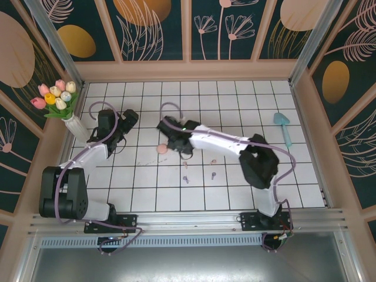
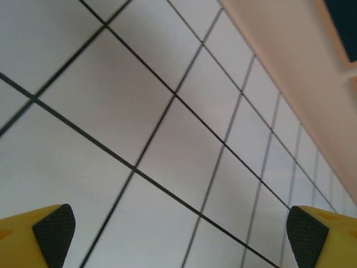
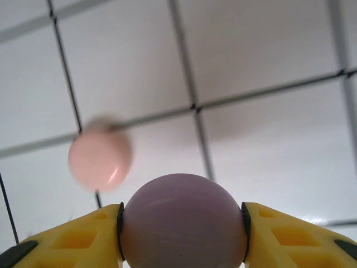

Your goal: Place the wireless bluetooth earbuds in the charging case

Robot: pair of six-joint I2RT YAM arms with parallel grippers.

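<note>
The right gripper (image 3: pixel 183 226) is clamped on the purple case (image 3: pixel 184 195), its pads bearing on the widest part of a smooth, rounded shell. That is the first risk: a harder squeeze or a slight tilt could pop the case out forward and send it rolling over the tiles (image 1: pixel 235 100). The pink case (image 3: pixel 100 159) lies on the tiles just beyond it and a little to one side, near enough that a careless swing or lowering would nudge it, and being round it would probably roll too. The buds (image 1: pixel 187 178) are scattered nearer the arm bases, apart from both cases and close under the right arm's forearm, so a low sweep of that arm could scatter them. They are tiny and short-stemmed, and broad pads closing on one may flick it away instead of gripping it. The left gripper (image 2: pixel 179 231) hangs with its fingers apart and nothing between them, over bare tiles well off to the left, so it must cross to reach any bud. From the wrist view I cannot tell whether the purple case's lid is up — if it is shut, a bud pressed against it would only skid off. Pink buds dropped into the purple case would be a quieter mistake.
</note>
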